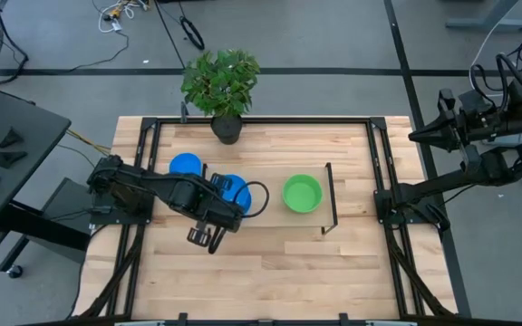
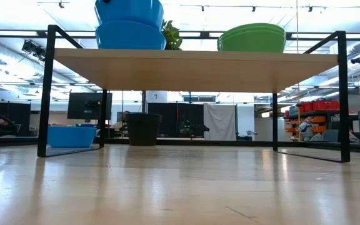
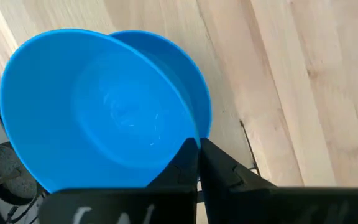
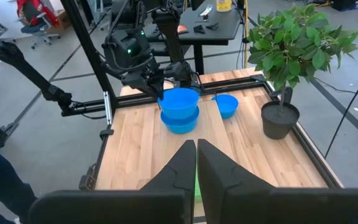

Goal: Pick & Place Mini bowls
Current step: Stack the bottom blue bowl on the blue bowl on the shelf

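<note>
The left pincer [image 4: 160, 87], clamped on the rim of an empty blue bowl [image 4: 179, 101], half hides the blue bowl [image 1: 236, 190] directly beneath.

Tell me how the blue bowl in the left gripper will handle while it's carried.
The blue mini bowl looks like thin plastic, so probably light and stiff. The left gripper pinches only its rim, so it may tilt or swing. Its glossy surface suggests it could slip.
</note>
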You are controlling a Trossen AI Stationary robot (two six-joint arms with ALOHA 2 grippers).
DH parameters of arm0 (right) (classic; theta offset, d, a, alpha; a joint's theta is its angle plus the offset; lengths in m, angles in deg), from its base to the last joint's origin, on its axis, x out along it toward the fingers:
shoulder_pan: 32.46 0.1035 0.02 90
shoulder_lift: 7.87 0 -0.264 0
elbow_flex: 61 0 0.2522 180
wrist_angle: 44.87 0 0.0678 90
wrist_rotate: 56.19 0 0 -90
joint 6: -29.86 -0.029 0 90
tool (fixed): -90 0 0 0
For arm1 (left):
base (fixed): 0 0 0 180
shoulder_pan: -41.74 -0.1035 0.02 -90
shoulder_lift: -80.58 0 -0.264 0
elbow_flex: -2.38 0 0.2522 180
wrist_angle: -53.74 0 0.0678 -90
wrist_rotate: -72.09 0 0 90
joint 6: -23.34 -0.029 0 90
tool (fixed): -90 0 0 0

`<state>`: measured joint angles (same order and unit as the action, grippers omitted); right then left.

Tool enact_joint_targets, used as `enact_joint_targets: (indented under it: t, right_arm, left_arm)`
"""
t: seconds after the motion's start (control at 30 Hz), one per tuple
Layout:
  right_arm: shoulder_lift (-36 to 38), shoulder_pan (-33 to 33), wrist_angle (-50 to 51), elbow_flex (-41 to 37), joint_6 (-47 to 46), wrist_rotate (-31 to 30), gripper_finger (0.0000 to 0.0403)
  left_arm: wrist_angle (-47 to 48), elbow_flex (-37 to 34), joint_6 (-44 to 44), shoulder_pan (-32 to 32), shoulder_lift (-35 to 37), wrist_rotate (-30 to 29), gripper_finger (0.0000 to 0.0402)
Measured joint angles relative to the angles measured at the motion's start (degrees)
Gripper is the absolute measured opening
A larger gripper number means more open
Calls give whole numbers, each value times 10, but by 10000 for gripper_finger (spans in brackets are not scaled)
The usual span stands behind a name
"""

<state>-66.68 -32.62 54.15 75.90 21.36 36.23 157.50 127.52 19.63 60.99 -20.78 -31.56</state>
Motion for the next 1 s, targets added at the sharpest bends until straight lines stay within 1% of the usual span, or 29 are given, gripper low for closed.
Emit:
enact_joint_targets:
  t: [0.4, 0.67, 0.8, 1.0]
  right_arm:
    - [0, 0, 0, 0, 0, 0, 21]
    - [0, 0, 0, 0, 0, 0, 21]
    - [0, 0, 0, 0, 0, 0, 21]
    - [0, 0, 0, 0, 0, 0, 21]
  left_arm:
    - [0, 0, -4, 11, 0, 0, 7]
    - [-3, 0, -15, 12, 0, -10, 7]
    - [-7, 0, -15, 12, 0, -31, 29]
    - [-8, 0, -16, 12, 0, -31, 58]
